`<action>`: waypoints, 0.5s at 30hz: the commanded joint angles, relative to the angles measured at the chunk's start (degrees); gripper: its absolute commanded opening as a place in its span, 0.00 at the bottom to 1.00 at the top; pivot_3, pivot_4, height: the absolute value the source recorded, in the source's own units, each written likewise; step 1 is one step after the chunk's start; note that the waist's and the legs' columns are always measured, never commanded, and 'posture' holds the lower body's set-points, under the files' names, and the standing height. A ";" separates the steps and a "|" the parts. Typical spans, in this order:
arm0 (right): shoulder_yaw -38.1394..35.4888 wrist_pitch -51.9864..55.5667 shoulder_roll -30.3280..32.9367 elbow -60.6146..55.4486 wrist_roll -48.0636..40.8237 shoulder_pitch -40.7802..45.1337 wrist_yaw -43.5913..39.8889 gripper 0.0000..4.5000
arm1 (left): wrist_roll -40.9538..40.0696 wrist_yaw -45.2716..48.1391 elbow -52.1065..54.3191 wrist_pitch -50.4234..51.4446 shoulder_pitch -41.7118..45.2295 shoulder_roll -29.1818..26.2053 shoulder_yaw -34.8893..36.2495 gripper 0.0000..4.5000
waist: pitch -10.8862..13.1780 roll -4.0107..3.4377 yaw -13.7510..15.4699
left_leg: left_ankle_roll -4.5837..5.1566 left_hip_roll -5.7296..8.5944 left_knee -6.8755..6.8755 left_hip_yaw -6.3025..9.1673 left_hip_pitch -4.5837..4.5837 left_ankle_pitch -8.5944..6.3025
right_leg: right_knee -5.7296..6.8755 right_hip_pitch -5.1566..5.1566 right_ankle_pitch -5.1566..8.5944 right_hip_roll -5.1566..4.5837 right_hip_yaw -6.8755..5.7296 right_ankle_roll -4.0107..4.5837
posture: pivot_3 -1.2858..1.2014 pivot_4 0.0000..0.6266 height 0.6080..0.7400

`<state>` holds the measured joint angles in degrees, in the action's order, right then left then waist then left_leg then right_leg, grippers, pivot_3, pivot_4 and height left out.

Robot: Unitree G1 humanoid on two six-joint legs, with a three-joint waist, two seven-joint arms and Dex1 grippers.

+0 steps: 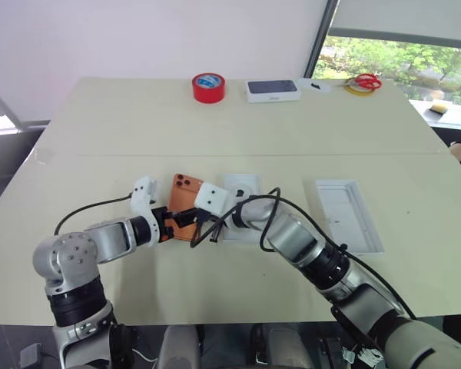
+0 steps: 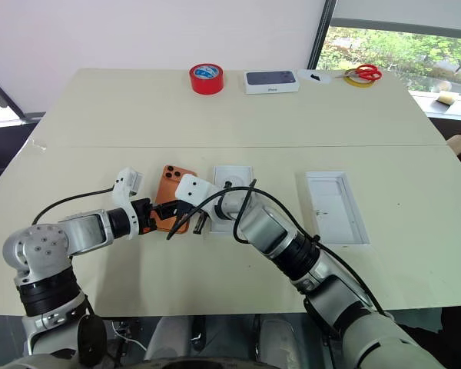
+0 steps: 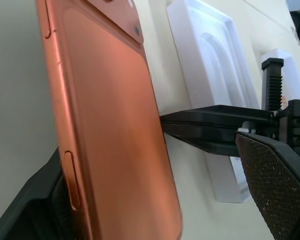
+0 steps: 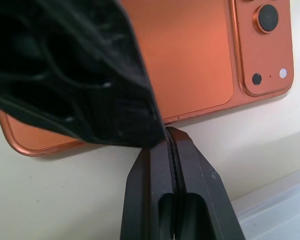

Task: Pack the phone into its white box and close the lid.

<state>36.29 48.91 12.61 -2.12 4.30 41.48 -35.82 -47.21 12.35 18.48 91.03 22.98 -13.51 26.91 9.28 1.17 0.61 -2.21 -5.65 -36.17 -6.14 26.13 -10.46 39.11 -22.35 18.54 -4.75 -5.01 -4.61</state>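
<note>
Both arms reaching inward low over the table, meeting near its middle. Left pincer spread wide, angled forward and down toward the right. Right pincer with fingers pressed together, pointing down toward the left, just beside the left one.

Both arms are built of silver-grey metallic cylindrical segments joined by black collars. A white blocky housing sits above the left gripper and the right gripper, whose fingers are black. Loose black cables loop along each forearm.
</note>
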 commanded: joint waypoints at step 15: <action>0.04 0.49 -0.03 -2.73 0.71 -0.62 -0.41 0.00 | -0.56 0.42 -6.21 1.47 1.60 -3.09 4.08 0.15 | 0.02 0.04 -1.23 | -0.02 -0.03 0.05 0.02 0.08 0.01 | 0.00 -0.12 0.00 0.03 -0.01 0.00 | 0.52 0.24 0.93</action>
<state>36.34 49.32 12.56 -2.98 4.42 40.99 -36.15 -48.21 13.34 11.61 92.01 25.07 -15.21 31.20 9.30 1.21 -0.62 -2.23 -5.68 -36.11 -6.12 26.19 -10.45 39.11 -22.44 18.54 -4.73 -5.02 -4.60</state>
